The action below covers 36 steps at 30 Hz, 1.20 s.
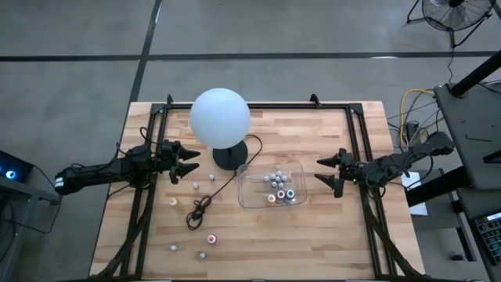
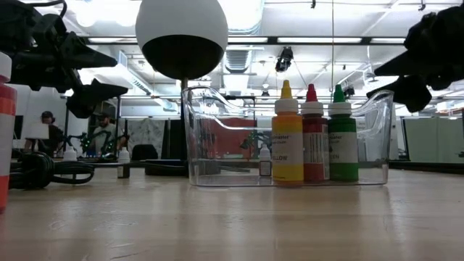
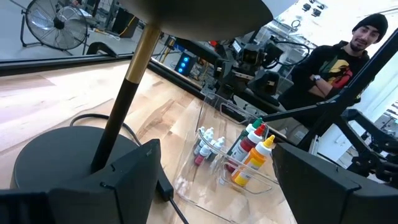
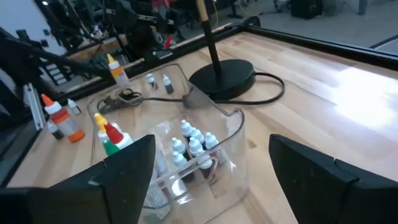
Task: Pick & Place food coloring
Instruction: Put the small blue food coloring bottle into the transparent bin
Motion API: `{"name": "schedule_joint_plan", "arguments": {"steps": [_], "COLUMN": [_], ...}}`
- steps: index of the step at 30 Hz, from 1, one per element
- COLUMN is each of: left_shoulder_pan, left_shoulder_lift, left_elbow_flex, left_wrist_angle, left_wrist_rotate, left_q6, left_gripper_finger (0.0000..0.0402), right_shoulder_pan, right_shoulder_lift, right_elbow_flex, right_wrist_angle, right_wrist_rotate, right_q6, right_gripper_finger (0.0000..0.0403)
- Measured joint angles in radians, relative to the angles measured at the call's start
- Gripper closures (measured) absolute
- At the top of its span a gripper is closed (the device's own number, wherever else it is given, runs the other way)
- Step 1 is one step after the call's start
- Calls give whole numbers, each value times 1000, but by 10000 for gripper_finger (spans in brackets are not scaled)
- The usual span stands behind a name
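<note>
Food coloring bottles clustered in tray, both end effectors open, clear of edges

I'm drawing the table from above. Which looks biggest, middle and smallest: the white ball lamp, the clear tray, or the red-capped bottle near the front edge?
In the high view:
1. Clear tray
2. White globe lamp, only slightly smaller, and it's nearer the camera, so that order is unsure
3. Red-capped bottle, by far the smallest
</note>
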Motion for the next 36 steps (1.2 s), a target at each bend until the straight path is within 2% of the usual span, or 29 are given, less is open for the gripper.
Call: {"name": "schedule_joint_plan", "arguments": {"steps": [8, 14, 17, 21, 27, 36], "left_shoulder_pan": [0, 0, 0, 0, 0, 0], "left_shoulder_lift": [0, 0, 0, 0, 0, 0], "left_elbow_flex": [0, 0, 0, 0, 0, 0], "left_wrist_angle": [0, 0, 0, 0, 0, 0], "left_wrist_rotate": [0, 0, 0, 0, 0, 0], "left_q6": [0, 0, 0, 0, 0, 0], "left_gripper_finger": [122, 122, 122, 122, 122, 122], "right_shoulder_pan": [1, 1, 1, 1, 0, 0], "right_shoulder_lift": [-87, -150, -178, -182, -164, -148], "right_elbow_flex": [-35, -59, -80, -82, -82, -82], "right_wrist_angle": [28, 112, 177, 183, 182, 181], "right_wrist_rotate": [-1, -1, -1, -1, -1, 0], "right_q6": [-3, -230, -253, -227, -308, -293], "right_gripper_finger": [102, 102, 101, 105, 102, 99]}}
